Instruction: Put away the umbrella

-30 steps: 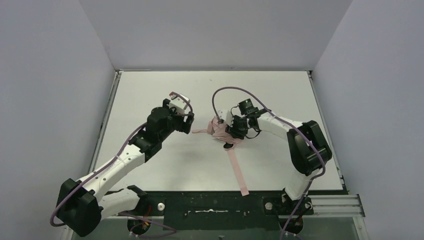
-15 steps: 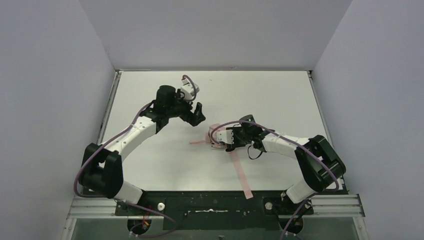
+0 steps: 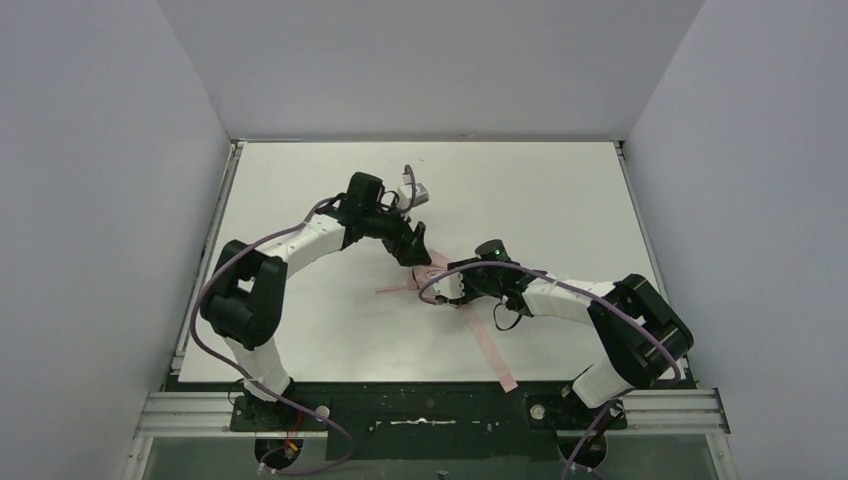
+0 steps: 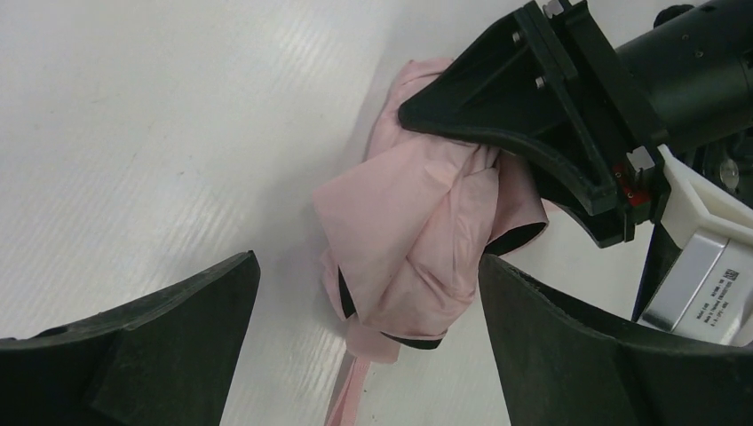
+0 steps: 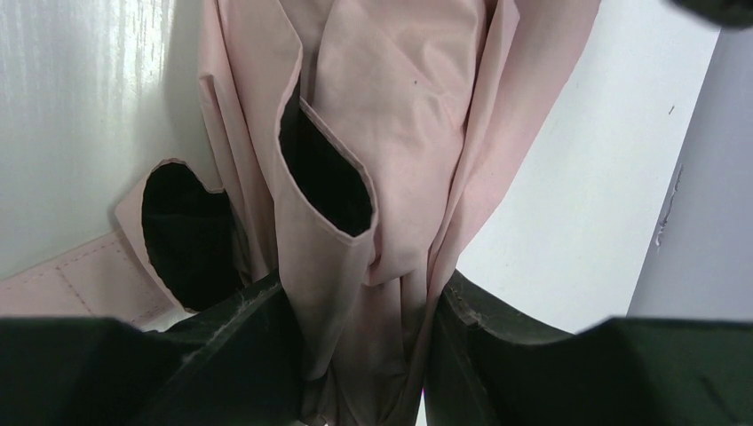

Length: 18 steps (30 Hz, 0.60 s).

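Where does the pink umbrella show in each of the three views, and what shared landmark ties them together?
Top external: the umbrella lies near the picture's centre.
Left wrist: mid-picture, crumpled fabric between the open fingers of the left gripper.
Right wrist: fills the middle, top to bottom.
Shared landmark: the right gripper, clamped on the umbrella.

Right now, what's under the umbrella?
White table, and a pink strap trailing out from beneath the umbrella. The right gripper clamps the folds; whatever lies below the fabric is covered.
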Tool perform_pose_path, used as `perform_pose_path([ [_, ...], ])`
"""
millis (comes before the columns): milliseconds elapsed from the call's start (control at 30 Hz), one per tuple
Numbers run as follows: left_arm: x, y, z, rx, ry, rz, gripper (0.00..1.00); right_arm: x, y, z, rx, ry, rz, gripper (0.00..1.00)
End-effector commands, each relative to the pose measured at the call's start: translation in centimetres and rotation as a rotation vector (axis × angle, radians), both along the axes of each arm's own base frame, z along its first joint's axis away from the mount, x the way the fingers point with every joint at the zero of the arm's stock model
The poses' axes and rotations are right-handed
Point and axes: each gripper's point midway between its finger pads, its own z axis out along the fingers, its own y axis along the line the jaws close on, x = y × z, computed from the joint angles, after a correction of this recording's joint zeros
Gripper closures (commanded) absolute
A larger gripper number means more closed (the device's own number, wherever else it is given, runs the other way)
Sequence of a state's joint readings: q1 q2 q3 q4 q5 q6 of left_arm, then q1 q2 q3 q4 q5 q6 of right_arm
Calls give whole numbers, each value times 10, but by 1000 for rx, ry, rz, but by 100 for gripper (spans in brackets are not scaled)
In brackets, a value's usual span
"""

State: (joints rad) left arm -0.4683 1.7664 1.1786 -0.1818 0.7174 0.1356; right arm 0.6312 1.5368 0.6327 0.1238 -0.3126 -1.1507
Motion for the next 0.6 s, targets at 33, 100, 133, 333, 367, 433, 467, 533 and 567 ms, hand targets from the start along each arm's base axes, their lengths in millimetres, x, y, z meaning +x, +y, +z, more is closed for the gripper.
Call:
perform_pose_path([
  [33,-16,-22,-4,-10,6,-181,8,-19,-4,-21,-42,67,29,94],
  [100,-23,-26,-15,18,26,-227,8,-20,-4,-22,-43,72,31,94],
  [133,-25,-27,-20,30,42,-242,7,-21,-4,-22,-42,74,32,94],
  [333,-30,-33,-47,70,82,-264,7,-20,-2,-20,-30,67,30,94],
  [367,-30,-35,-50,71,86,-264,7,-19,-2,-19,-27,62,30,94],
  [433,-31,-38,-54,69,100,-268,7,-18,-1,-18,-19,56,24,94],
  [467,-32,-39,-57,68,106,-272,7,-17,-1,-17,-14,53,21,94],
  [533,-36,-42,-62,72,121,-281,7,-16,1,-16,-3,50,13,94],
  [567,-38,-42,-65,77,124,-286,8,-15,1,-16,1,51,8,94],
])
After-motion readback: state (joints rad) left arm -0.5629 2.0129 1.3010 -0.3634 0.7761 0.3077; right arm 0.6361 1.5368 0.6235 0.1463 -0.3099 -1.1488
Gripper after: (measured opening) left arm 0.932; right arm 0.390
